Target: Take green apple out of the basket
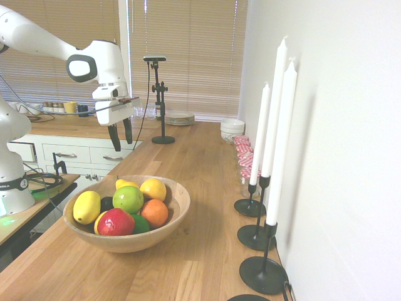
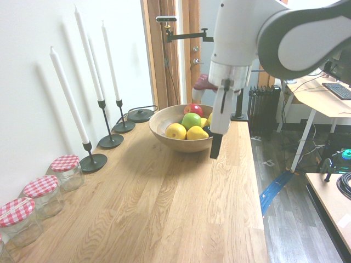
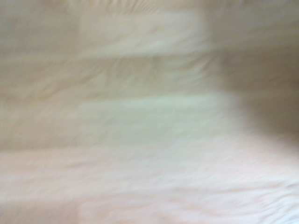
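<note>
Far left of the first exterior view: the white arm enters from the picture edge, its base cut off. The gripper (image 1: 122, 139) hangs pointing down over the wooden countertop (image 1: 194, 163), well apart from the basket (image 1: 178, 210) and higher than its rim. Two dark fingers (image 1: 115, 138) show with a clear gap between them; nothing is between them, hand empty and spread wide.

Below it, the basket sits on the countertop near the front. The green apple (image 1: 128, 199) lies in the middle of the fruit pile, near the yellow lemon (image 1: 86, 207) on its left, touching the red apple (image 1: 116, 222) in front and the orange (image 1: 154, 212) to its right. A dark fruit between lemon and green apple is mostly hidden. Another yellow fruit (image 1: 153, 189) sits behind.

Right side: three white candles (image 1: 280, 135) in black holders along the wall; the nearest candle's holder is fully in view. Red-checked jars (image 1: 243, 160) behind them are partly hidden.

Second exterior view: only one finger is visible, the other hidden behind it; the arm covers part of the basket's rim.

Wrist view: blurred pale wood grain only.
</note>
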`<state>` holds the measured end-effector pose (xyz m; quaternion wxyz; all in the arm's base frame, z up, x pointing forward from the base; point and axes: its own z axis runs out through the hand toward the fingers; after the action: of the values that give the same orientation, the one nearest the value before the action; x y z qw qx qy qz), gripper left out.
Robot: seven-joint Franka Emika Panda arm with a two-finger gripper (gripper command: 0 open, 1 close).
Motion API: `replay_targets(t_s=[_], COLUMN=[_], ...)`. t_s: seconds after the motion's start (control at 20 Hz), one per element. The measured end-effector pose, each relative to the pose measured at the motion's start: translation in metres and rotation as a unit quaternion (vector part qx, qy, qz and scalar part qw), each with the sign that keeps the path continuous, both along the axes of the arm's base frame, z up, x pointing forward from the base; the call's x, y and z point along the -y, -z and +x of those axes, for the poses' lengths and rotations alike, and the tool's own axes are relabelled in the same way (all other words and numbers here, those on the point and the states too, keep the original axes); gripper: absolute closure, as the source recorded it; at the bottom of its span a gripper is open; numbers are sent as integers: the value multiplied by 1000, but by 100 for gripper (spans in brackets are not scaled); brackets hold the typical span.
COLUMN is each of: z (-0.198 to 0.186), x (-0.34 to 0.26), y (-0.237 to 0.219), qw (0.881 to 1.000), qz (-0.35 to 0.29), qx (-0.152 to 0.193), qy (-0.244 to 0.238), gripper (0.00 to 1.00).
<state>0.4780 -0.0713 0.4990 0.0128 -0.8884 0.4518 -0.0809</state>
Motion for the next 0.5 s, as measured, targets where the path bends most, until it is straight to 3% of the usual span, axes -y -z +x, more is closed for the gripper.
replay_targets(t_s=[0.5], z=[38], x=[134], y=[-17], qw=[999], qz=[-2], qx=[4], qy=[40], gripper=[0])
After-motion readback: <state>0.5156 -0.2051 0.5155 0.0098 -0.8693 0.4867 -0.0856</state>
